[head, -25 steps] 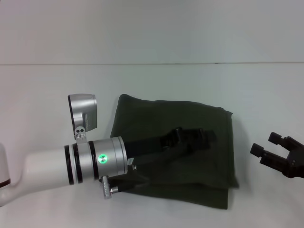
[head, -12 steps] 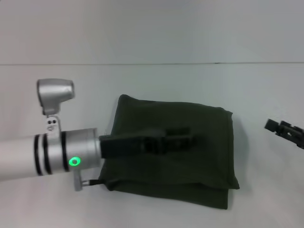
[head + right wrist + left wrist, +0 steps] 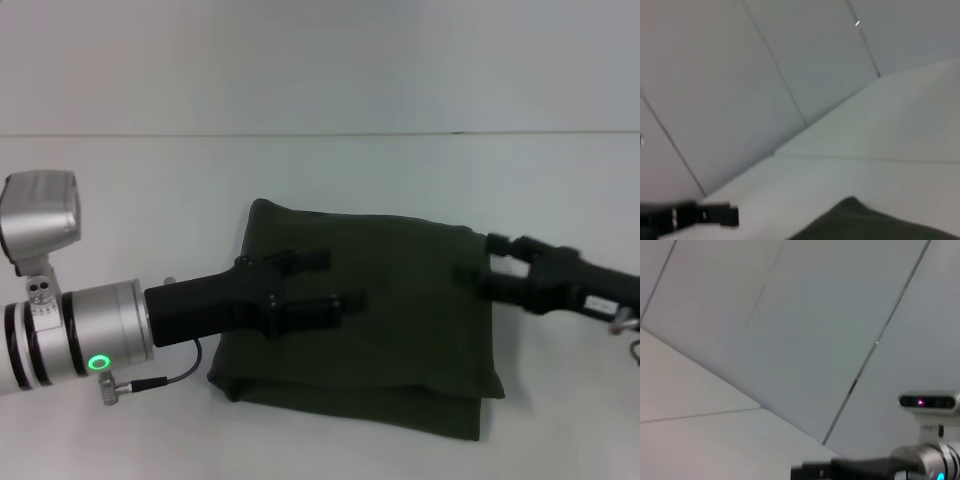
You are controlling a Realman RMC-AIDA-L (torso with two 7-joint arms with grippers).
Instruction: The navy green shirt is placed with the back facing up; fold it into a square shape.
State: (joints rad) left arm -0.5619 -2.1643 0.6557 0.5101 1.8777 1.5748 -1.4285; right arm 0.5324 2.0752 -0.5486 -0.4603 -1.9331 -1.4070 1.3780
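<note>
Where the white table [image 3: 330, 180] meets the wall, nothing rests on it; navy green shirt [image 3: 400, 330] lies nearer the robot, centre of the head view, folded to a rough rectangle w/ a folded edge along its near side, flat on the table; left arm [image 3: 70, 325] reaches in from the left, left gripper [image 3: 325, 280] over the shirt's left half, fingers apart, nothing between them; right gripper [image 3: 478, 265] at the shirt's right edge, fingers apart, cannot tell if touching cloth.
</note>
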